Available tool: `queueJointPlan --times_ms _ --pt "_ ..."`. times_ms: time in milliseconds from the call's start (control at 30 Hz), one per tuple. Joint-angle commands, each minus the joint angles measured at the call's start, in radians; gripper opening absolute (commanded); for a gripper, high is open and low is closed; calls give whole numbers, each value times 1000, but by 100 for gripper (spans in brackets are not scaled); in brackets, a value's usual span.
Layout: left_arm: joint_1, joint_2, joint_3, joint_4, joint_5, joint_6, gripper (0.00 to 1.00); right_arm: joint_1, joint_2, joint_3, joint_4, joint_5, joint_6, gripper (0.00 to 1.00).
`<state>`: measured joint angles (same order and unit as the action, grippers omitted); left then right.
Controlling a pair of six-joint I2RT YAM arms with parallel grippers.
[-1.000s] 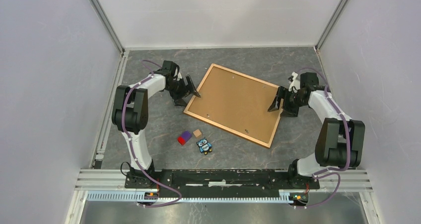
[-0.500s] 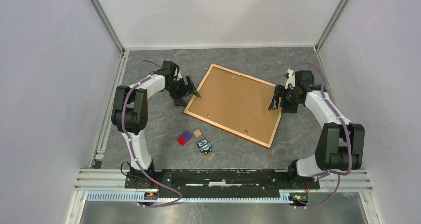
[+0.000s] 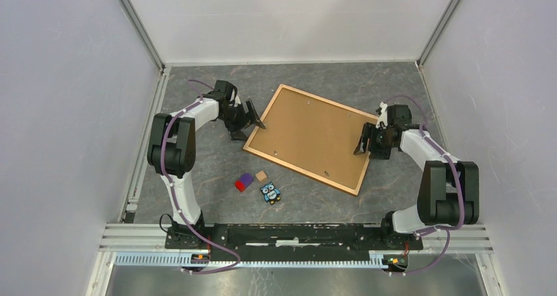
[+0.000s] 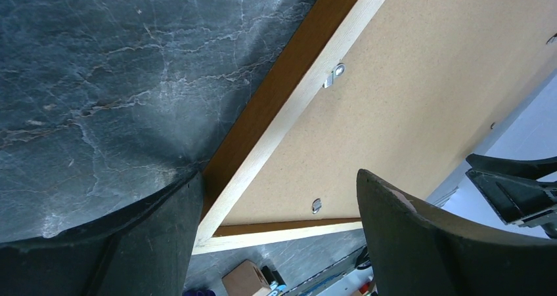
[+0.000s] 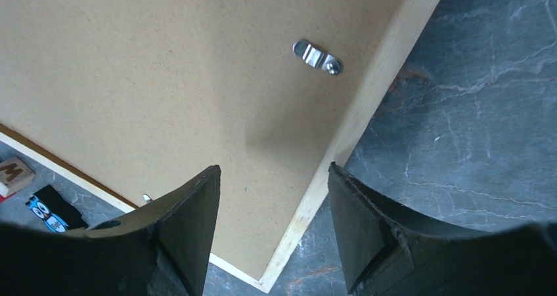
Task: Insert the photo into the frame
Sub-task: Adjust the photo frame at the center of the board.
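The frame point(image 3: 300, 171), thin light-orange wood, lies back side up on the dark table. A plain brown backing board point(image 3: 309, 138) fills it, held by small metal clips point(image 5: 317, 56). The photo is hidden; I cannot tell whether it lies under the board. My left gripper point(image 3: 251, 129) is open and straddles the frame's left edge point(image 4: 289, 112), one finger on the table side and one over the board point(image 4: 427, 79). My right gripper point(image 3: 366, 148) is open and hangs over the frame's right edge point(image 5: 387, 66), its jaws empty point(image 5: 272, 171).
In front of the frame lie an owl figure point(image 3: 269, 193), a purple-and-red block point(image 3: 244, 182) and a small wooden cube point(image 3: 261, 175). Grey walls close in the table at the left, right and back.
My right gripper has sunk lower over the frame's right edge and turned a little. The left gripper and the frame have not moved.
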<state>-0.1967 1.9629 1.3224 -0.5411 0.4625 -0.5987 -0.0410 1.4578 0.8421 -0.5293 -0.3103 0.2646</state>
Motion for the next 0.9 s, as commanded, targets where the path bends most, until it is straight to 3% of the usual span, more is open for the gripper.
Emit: queueJointPlan --times_ms 0,333,667,867 --pt "-9 -21 -3 12 69 -43 91 0 4 -46 80 -10 30 67" --pt "-27 2 -3 21 93 -48 91 9 -24 -239 403 -235 202 67" --pt "-27 -44 12 -8 29 -23 91 57 -100 0 63 33 -21 69" --pt "-31 -45 2 -7 41 -27 90 189 -137 -49 72 45 8 71"
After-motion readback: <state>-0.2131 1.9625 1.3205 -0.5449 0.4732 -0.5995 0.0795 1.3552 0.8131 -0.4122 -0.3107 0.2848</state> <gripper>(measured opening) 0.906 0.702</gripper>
